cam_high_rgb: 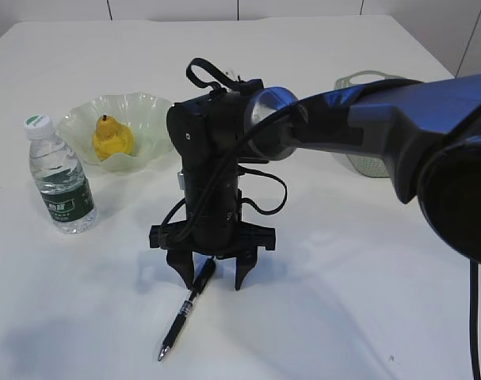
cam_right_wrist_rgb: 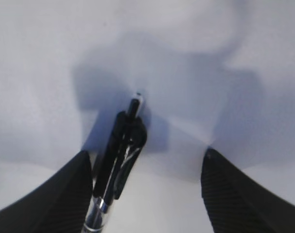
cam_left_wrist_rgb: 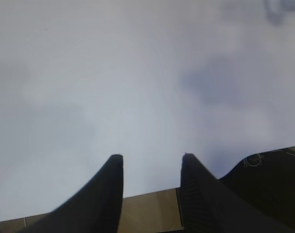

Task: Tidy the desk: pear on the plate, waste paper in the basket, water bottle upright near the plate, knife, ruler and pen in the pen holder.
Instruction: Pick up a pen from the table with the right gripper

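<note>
The right arm reaches across and points its right claw [cam_high_rgb: 214, 279] straight down, fingers spread wide around the clip end of the black pen [cam_high_rgb: 183, 310], which lies flat on the smooth white bench [cam_high_rgb: 343, 261]. The left claw [cam_left_wrist_rgb: 152, 167] hangs half-spread, holding nothing. The yellow pear [cam_high_rgb: 112, 140] sits in the ruffled glass plate [cam_high_rgb: 149, 107].

Legible text: none confirmed.
The water bottle [cam_high_rgb: 60, 179] carries a dark green label [cam_high_rgb: 66, 204] with pale print on it, too small and blurred to read. The pen [cam_high_rgb: 186, 307] shows no markings that can be made out in either the exterior or right wrist view.
</note>
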`<action>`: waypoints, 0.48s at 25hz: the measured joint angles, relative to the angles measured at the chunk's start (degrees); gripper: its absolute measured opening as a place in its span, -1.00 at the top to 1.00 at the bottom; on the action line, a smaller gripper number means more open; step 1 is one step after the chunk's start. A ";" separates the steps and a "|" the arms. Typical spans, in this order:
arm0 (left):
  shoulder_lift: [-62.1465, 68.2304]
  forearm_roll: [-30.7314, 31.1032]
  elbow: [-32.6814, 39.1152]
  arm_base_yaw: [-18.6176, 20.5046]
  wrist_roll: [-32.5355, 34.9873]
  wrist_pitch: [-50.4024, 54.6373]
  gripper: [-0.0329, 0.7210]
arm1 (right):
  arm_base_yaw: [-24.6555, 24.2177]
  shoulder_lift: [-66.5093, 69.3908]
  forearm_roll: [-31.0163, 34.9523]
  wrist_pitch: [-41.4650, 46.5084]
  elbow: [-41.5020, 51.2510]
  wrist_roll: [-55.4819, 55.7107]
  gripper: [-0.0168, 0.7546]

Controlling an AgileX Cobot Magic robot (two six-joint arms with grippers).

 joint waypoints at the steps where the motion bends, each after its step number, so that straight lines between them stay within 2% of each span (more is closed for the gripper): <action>1: 0.00 0.11 0.00 0.00 0.00 0.00 0.18 | 0.00 0.00 -0.23 0.22 0.00 0.00 -0.47; 12: 0.00 0.32 0.00 0.00 0.00 0.00 0.18 | 0.00 0.03 1.05 0.72 0.00 0.99 -0.47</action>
